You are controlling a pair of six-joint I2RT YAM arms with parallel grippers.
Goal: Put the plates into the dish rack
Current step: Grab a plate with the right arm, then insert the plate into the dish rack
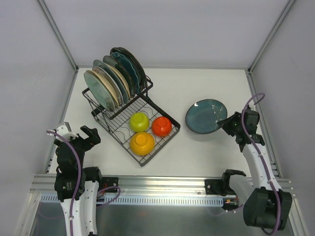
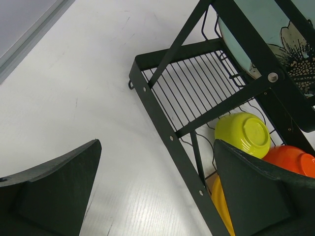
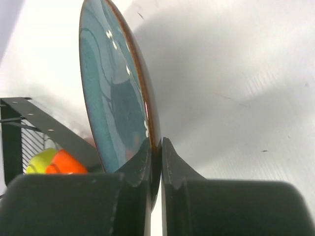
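A dark teal plate [image 1: 205, 116] is held by its right rim above the table, right of the black wire dish rack [image 1: 169, 137]. My right gripper [image 1: 225, 122] is shut on that rim; in the right wrist view the plate [image 3: 110, 88] stands edge-on between my fingers [image 3: 142, 162]. Several plates [image 1: 114, 81] stand upright in the rack's raised slotted section. My left gripper [image 1: 87, 137] is open and empty, just left of the rack's near corner [image 2: 170, 135]. One patterned plate [image 2: 275, 39] shows in the left wrist view.
A yellow-green bowl [image 1: 139, 121], a red-orange bowl [image 1: 161, 126] and a yellow-orange bowl [image 1: 142, 142] sit upside down in the rack's lower basket tray. Metal frame posts [image 1: 56, 32] and grey walls bound the table at left and right.
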